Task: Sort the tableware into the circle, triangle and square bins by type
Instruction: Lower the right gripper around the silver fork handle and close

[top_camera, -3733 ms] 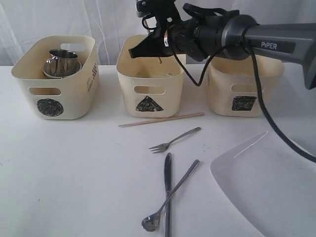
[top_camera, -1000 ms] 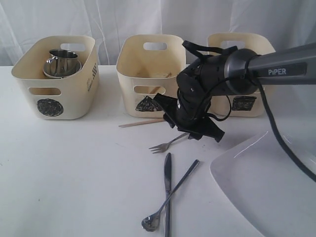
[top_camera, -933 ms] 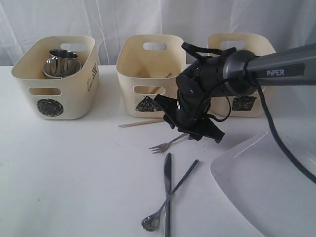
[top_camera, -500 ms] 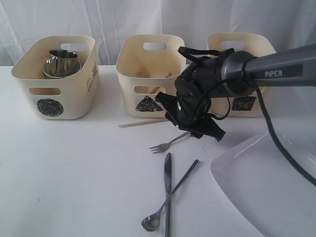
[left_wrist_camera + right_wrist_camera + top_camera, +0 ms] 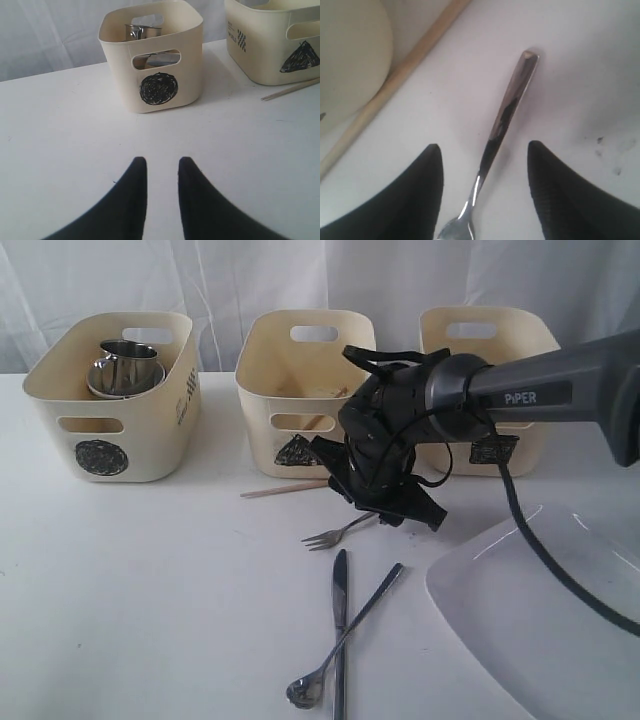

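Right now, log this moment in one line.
right fingers: open, straddling fork handle | left fingers: open, empty | stage: fork not yet gripped

Cream plastic for the circle bin (image 5: 110,430), triangle bin (image 5: 262,390) and square bin (image 5: 545,370), each front scribbled in black with its shape; small black checked print on the triangle bin's side. Shiny steel grey in the mugs (image 5: 127,360), fork (image 5: 335,533), knife (image 5: 340,610) and long spoon (image 5: 378,592). Pale tan wood for the chopstick (image 5: 285,488). Glossy white on the plate (image 5: 520,630), matt white on the table (image 5: 150,590) and curtain (image 5: 200,280). Black on the right gripper (image 5: 483,146) and left gripper (image 5: 162,172); grey arm (image 5: 580,380), lettered white.
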